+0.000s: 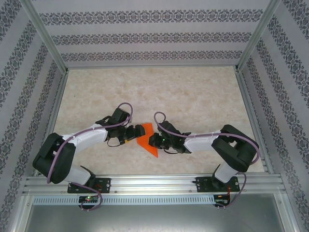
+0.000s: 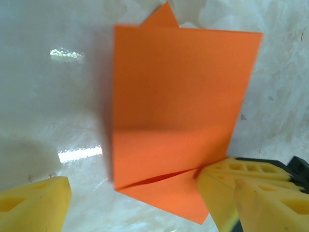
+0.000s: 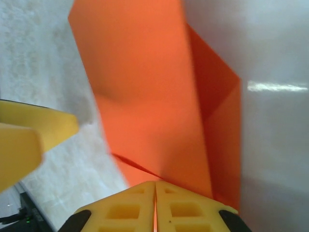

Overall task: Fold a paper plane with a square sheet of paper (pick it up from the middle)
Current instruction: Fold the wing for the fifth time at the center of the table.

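The square sheet of paper (image 1: 145, 137), bright orange, is folded into overlapping layers with a pointed corner. It lies on the table between the two arms. My right gripper (image 1: 152, 141) is shut on the paper's edge; in the right wrist view its yellow pads (image 3: 155, 187) meet with the orange layers (image 3: 145, 96) pinched between them. My left gripper (image 1: 134, 133) is open at the paper's left side. In the left wrist view its fingers stand wide apart (image 2: 149, 195) with the folded sheet (image 2: 178, 96) between them. The right gripper's fingertips (image 2: 223, 178) show at the sheet's lower right corner.
The marbled tabletop (image 1: 193, 96) is boxed in by aluminium posts and patterned walls on three sides. A metal rail (image 1: 154, 182) with both arm bases runs along the near edge. The left gripper's finger (image 3: 38, 130) shows beside the paper in the right wrist view.
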### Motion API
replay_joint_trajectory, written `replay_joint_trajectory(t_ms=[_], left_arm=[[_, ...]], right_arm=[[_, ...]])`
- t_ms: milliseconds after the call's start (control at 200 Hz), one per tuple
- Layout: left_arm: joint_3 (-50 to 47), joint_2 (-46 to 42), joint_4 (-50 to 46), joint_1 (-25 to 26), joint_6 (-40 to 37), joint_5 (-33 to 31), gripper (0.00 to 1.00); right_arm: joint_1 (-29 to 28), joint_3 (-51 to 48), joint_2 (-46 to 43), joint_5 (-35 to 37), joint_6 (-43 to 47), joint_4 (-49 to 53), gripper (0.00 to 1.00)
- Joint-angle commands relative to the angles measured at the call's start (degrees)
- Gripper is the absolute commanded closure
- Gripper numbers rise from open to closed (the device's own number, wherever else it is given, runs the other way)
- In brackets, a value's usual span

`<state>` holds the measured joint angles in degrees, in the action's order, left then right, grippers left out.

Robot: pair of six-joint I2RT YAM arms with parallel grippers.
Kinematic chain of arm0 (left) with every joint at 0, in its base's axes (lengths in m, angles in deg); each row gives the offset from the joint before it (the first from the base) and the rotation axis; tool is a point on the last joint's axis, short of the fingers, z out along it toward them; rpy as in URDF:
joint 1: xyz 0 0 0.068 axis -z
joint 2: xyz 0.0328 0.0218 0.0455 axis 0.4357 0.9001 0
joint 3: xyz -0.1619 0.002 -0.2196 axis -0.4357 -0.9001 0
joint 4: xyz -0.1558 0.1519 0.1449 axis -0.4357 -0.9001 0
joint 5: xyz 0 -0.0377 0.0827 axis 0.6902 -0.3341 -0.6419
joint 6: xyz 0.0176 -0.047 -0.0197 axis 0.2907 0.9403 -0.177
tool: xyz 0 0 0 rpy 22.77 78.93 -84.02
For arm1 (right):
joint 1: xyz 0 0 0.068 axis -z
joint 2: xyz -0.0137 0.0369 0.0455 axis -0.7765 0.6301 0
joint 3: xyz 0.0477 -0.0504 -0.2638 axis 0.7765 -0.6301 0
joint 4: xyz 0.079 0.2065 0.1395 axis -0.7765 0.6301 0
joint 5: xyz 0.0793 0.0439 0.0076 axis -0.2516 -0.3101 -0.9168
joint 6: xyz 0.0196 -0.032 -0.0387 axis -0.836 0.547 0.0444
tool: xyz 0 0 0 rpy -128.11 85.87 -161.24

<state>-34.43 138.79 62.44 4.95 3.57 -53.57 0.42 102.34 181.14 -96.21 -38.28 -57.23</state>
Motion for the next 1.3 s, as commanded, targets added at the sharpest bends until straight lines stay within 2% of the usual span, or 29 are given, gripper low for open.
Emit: replay_joint_trajectory(t_ms=[0,220,530,844,1299], left_arm=[[1.3,1.1,2.8,-0.5,-0.7,2.7,0.11],[1.7,2.7,4.5,-0.4,-1.0,5.8,0.11],[1.8,5.0,7.1,-0.2,0.0,8.5,0.12],[2.1,6.1,6.9,-0.2,-0.8,9.0,0.13],[3.2,9.2,7.8,-0.2,-1.3,9.9,0.16]], right_arm=[[0.8,-2.3,0.9,-1.0,-1.1,-6.6,0.89],[1.9,-5.2,1.0,-1.7,-2.8,-11.0,0.86],[3.0,-10.0,1.9,-4.2,-8.1,-28.5,0.81],[3.4,-9.0,-1.2,-1.9,-5.7,-20.4,0.81],[4.9,-8.6,-2.4,-2.6,-4.7,-18.7,0.79]])
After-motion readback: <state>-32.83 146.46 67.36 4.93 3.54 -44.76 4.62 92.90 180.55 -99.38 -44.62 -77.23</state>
